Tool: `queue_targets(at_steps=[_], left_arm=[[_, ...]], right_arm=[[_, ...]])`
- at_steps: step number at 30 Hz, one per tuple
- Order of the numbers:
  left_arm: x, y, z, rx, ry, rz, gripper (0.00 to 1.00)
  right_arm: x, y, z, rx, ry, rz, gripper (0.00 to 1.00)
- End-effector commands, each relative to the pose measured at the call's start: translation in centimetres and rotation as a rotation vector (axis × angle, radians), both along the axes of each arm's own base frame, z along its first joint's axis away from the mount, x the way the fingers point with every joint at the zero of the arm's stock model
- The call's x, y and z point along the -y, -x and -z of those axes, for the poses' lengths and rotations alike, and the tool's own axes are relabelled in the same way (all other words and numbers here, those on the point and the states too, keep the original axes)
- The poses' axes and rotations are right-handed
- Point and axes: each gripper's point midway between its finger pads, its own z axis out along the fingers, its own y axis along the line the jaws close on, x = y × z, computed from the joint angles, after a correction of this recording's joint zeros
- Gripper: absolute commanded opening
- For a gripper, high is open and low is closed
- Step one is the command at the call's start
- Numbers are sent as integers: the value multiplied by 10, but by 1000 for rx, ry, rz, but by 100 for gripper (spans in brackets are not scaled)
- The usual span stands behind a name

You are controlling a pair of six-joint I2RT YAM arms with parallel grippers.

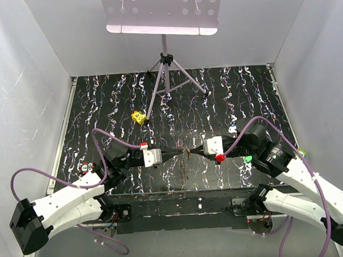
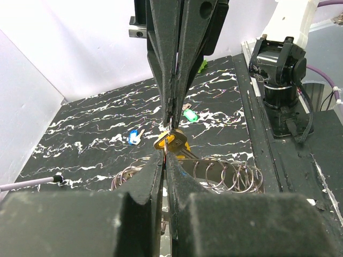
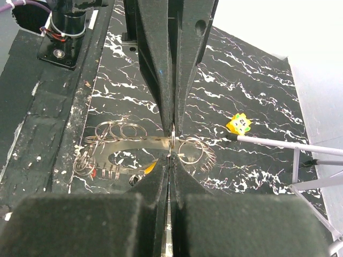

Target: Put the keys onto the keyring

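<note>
My left gripper [image 1: 184,153] and right gripper [image 1: 189,153] meet tip to tip above the keyring [image 1: 183,172], a flat metal plate fringed with wire rings [image 2: 225,174] [image 3: 120,152]. The left gripper [image 2: 166,151] is shut on a small wire ring [image 3: 174,137] that stands up from the plate. The right gripper [image 3: 171,156] is shut on a thin silvery ring seen edge-on. An orange key head [image 2: 163,142] shows just under the tips. A blue key [image 2: 134,137] and a green key [image 2: 189,115] lie loose on the mat.
A yellow dotted cube [image 1: 138,117] [image 3: 239,124] lies beside the tripod stand [image 1: 166,77] at the back. A red thing lies by the left arm, and blue and green key heads lie by the right arm. White walls close in the mat.
</note>
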Motion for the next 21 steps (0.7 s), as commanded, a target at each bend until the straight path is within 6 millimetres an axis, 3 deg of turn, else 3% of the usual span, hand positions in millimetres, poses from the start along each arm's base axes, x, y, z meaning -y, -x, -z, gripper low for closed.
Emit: queue_targets(at_steps=[1,21], left_arm=[[-3,6,-13,55,39,17,0],[-10,5,-7,227,20,-1,0]], right_arm=[[-3,0,-11,3,-37,-5,1],[0,9,0,31,5,-70,1]])
